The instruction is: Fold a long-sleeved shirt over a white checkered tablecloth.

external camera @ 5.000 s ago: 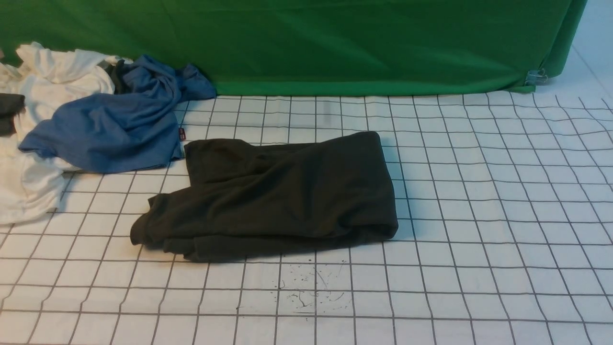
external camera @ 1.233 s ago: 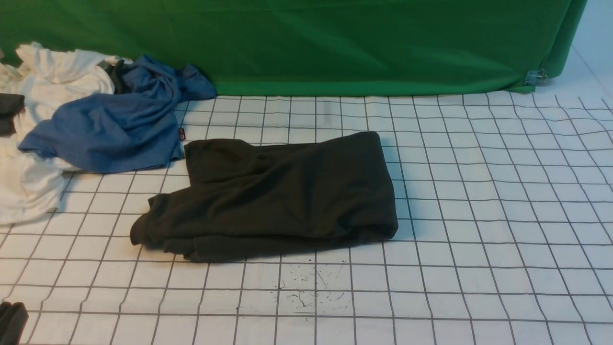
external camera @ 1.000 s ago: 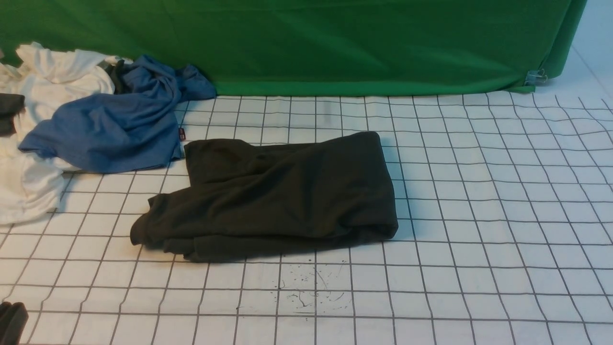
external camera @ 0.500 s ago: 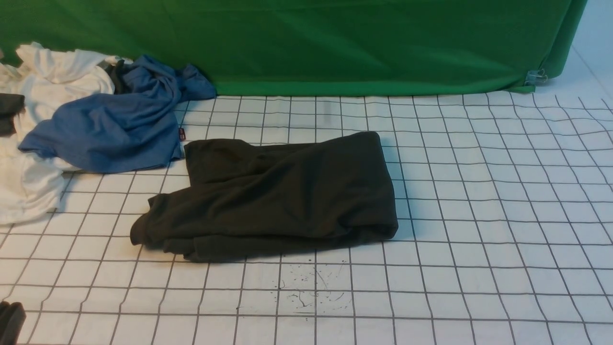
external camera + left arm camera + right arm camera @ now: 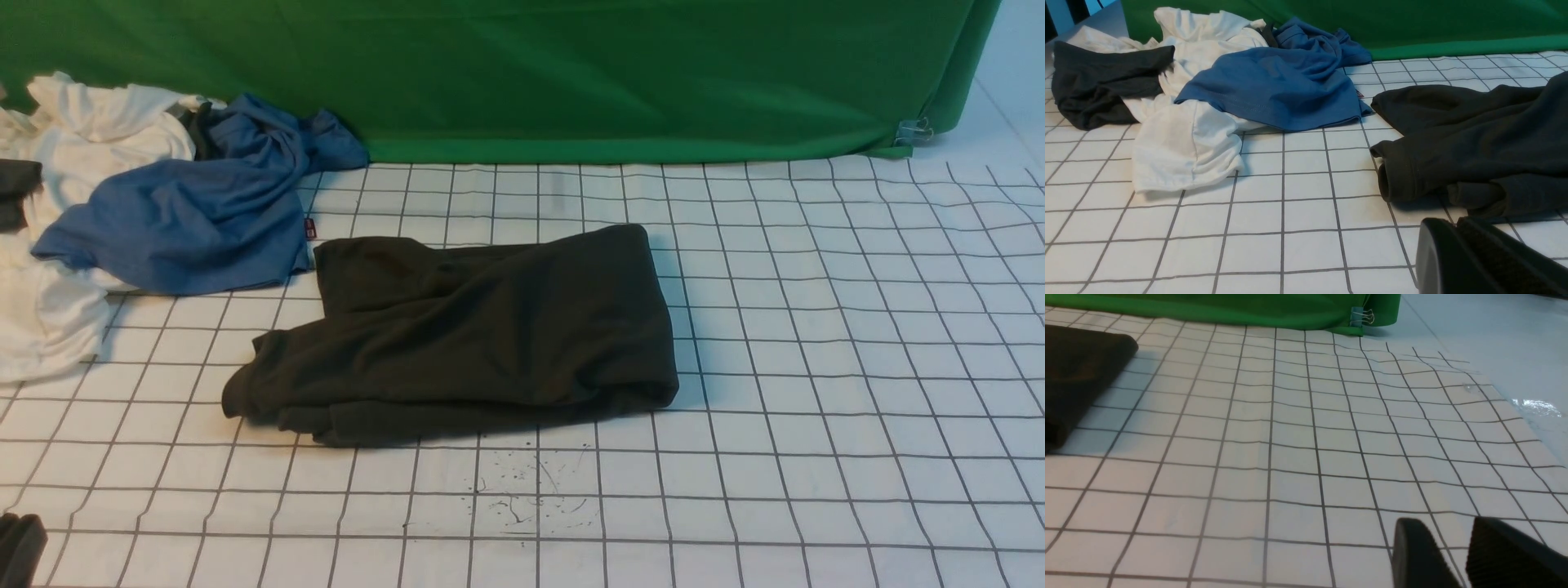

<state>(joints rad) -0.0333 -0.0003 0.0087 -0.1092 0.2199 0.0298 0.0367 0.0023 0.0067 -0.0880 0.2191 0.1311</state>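
The long-sleeved shirt point(image 5: 473, 335), nearly black, lies folded into a rough rectangle in the middle of the white checkered tablecloth point(image 5: 816, 367). A cuff of the long-sleeved shirt point(image 5: 1486, 139) points toward my left gripper point(image 5: 1455, 222), which hovers shut and empty just short of it over the tablecloth point(image 5: 1290, 228). In the front view only the tip of the left gripper point(image 5: 20, 531) shows, at the bottom left corner. My right gripper point(image 5: 1443, 524) stands open over the bare tablecloth point(image 5: 1290, 437), well to the right of the long-sleeved shirt point(image 5: 1073, 375). It is out of the front view.
A blue shirt point(image 5: 188, 212), a white garment point(image 5: 57, 310) and a dark garment point(image 5: 16, 192) are heaped at the far left. The green backdrop point(image 5: 571, 73) closes the back, held by a clip point(image 5: 914, 129). Ink specks point(image 5: 522, 490) mark the cloth in front of the folded shirt.
Five seconds ago the front view held no gripper; the left gripper's tip has since come in at the bottom left corner and has barely moved in the last second. The shirt lies unchanged.
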